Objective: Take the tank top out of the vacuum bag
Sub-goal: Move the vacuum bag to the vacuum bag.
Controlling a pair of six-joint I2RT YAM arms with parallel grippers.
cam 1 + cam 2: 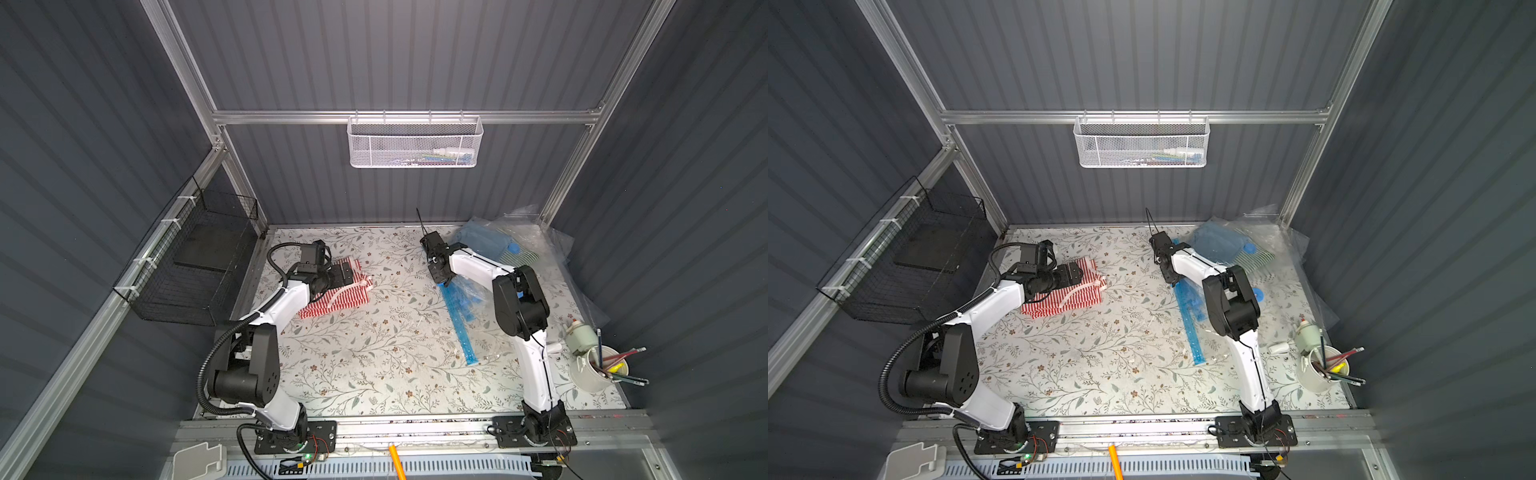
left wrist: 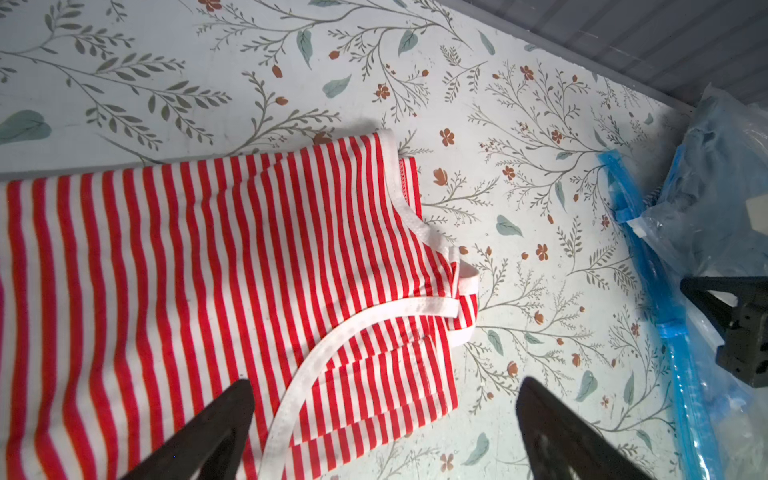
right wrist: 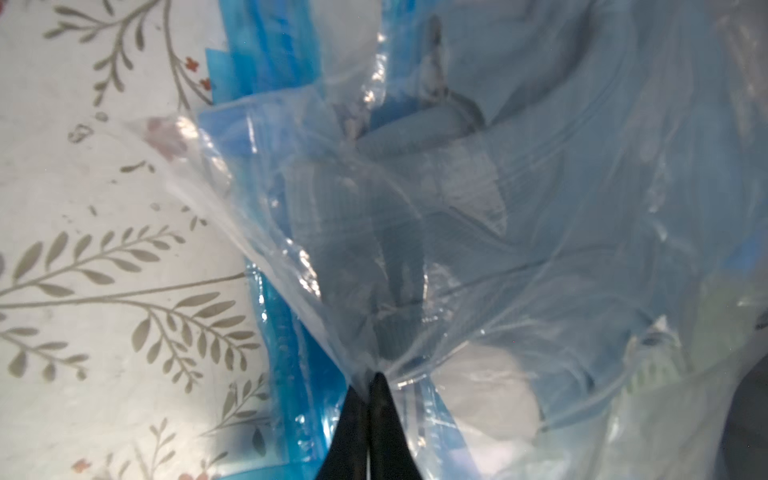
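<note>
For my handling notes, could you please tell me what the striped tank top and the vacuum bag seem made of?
The tank top looks like matte knit fabric: it folds limply, with stitched white binding. The vacuum bag seems thin, glossy clear plastic film: it creases and glints.

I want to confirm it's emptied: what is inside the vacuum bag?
Through the clear vacuum bag only blurry bluish-grey folds show; whether they are cloth or crumpled plastic I cannot tell. The tank top lies outside, on the table.

The right arm [image 1: 519,301] hides part of the vacuum bag [image 1: 461,332].
</note>
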